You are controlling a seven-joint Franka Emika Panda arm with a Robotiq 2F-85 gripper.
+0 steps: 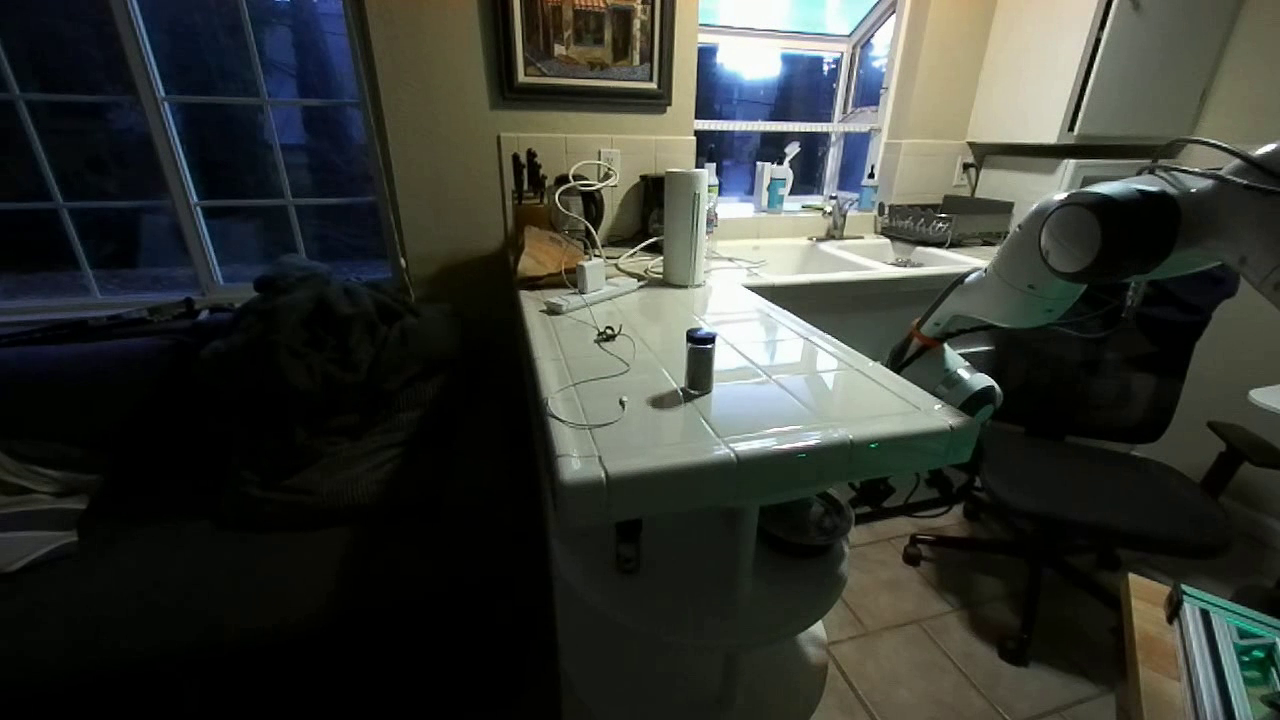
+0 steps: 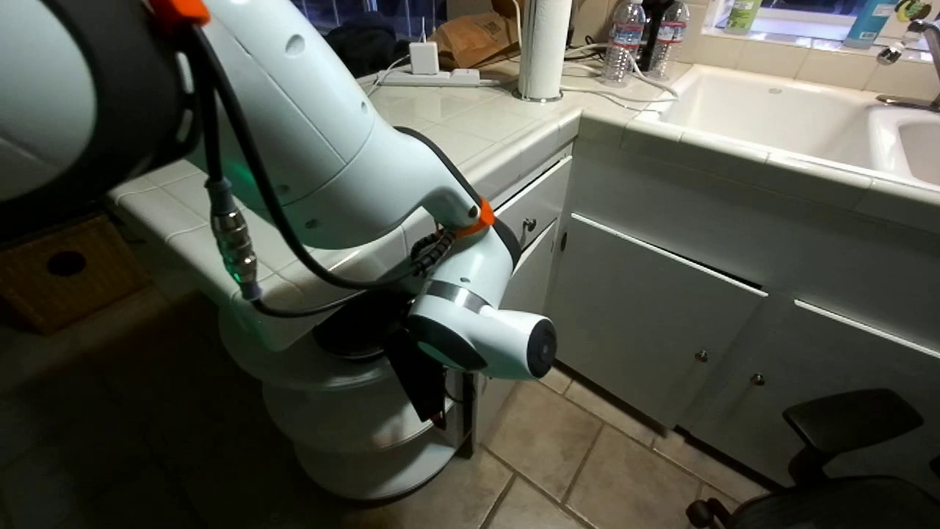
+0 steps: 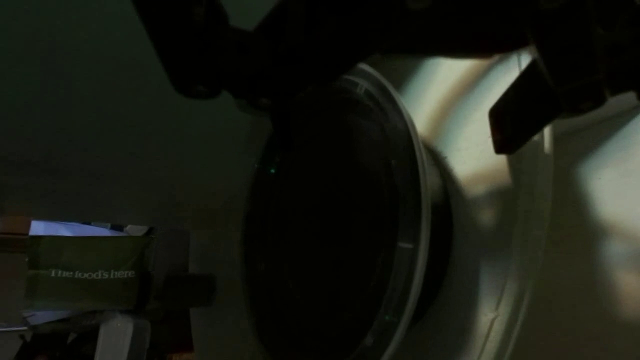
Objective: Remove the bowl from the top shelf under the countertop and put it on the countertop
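I logged the gripper point(image 3: 350, 121) spread, grasping nothing (contact unclear), by the bowl point(image 3: 335, 225) on the top shelf point(image 2: 301, 369), and judged that lifting before clearing the countertop point(image 1: 790, 405) overhead could knock the bowl loose.

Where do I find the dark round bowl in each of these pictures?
In an exterior view, the bowl is right of and below centre, under the countertop.
In an exterior view, the bowl is left of and below centre.
In the wrist view, the bowl fills the middle.
Shared landmark: the curved top shelf beneath it.
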